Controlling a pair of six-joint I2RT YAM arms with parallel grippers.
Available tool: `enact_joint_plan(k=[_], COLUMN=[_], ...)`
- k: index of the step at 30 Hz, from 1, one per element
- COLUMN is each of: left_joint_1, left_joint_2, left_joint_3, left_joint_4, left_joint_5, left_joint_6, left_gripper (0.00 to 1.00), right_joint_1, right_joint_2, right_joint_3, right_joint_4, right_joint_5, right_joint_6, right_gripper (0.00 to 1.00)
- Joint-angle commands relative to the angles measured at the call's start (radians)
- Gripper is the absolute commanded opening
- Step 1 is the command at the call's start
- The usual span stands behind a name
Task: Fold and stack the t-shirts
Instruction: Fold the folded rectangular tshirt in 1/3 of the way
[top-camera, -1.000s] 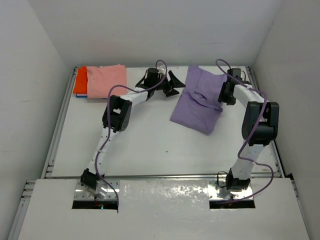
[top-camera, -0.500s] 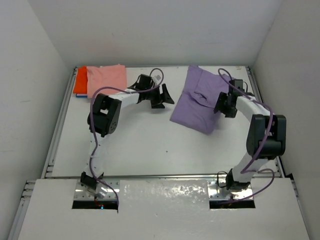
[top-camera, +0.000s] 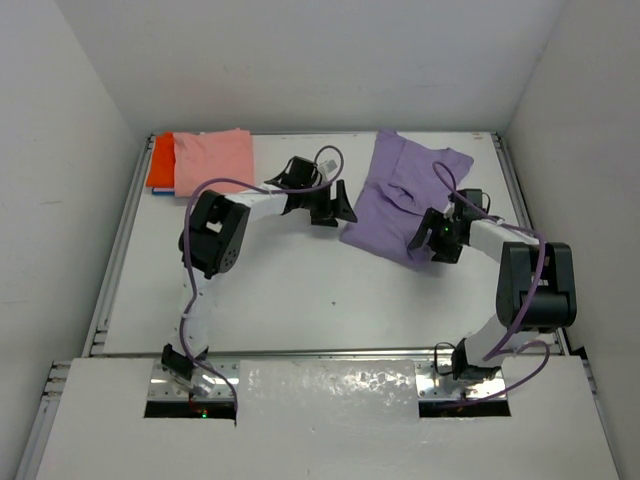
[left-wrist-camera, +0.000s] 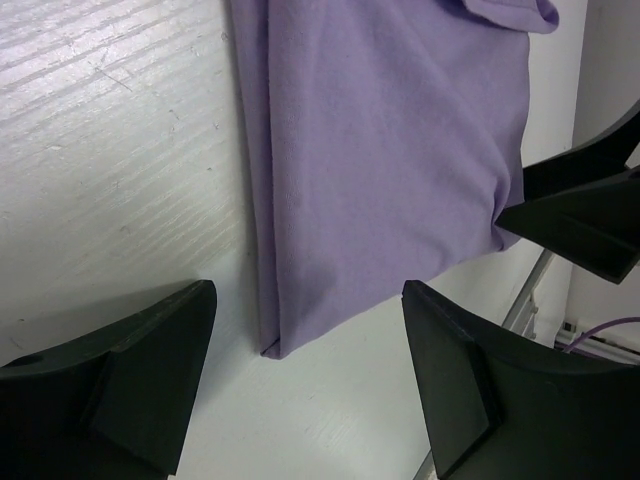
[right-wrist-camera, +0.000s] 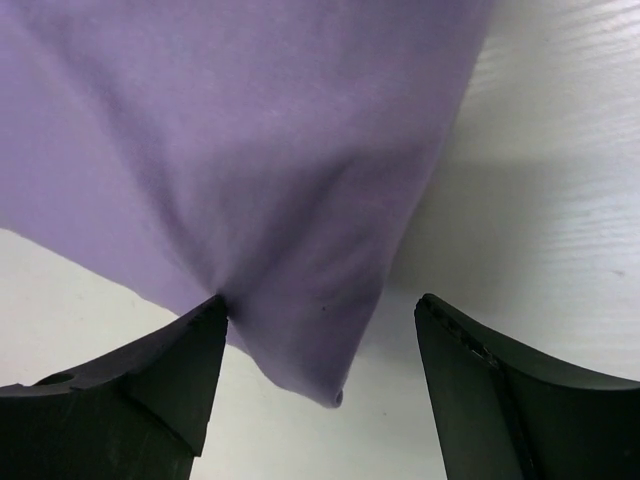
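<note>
A purple t-shirt, partly folded, lies at the back right of the table. My left gripper is open and empty just left of the shirt's near left corner. My right gripper is open at the shirt's near right corner; that corner lies between the open fingers, ungripped. A folded pink t-shirt lies on an orange one at the back left.
A raised rail runs along the table's left side and another along the right. White walls close in the back and sides. The right gripper's finger shows at the right of the left wrist view.
The right gripper let go of the shirt's right side and moved down toward its near right corner. The left gripper drew back left, then shifted right to the shirt's left corner. The shirt settled flatter.
</note>
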Motion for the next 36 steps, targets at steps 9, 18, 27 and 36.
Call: enact_joint_plan(k=[9, 18, 27, 36], left_joint_1=[-0.053, -0.056, -0.089, -0.155], left_joint_2=[0.002, -0.138, -0.321, -0.535], left_joint_3=[-0.042, -0.243, -0.459, -0.745], left_joint_4=[-0.045, -0.019, -0.011, 0.044], left_joint_5=[0.015, -0.020, -0.036, -0.055], left_joint_6=[0.049, 0.025, -0.007, -0.099], left_gripper=[0.21, 0.00, 0.00, 0.29], right_joint_1=[0.012, 0.012, 0.026, 0.055], right_joint_2=[-0.010, -0.018, -0.106, -0.369], right_joint_3=[-0.049, -0.069, -0.162, -0.334], right_joint_4=[0.103, 0.052, -0.063, -0.168], right_joint_5=[-0.108, -0.106, -0.112, -0.059], right_joint_6=[-0.002, -0.025, -0.068, -0.068], right_gripper=[0.74, 0.39, 0.35, 0.55])
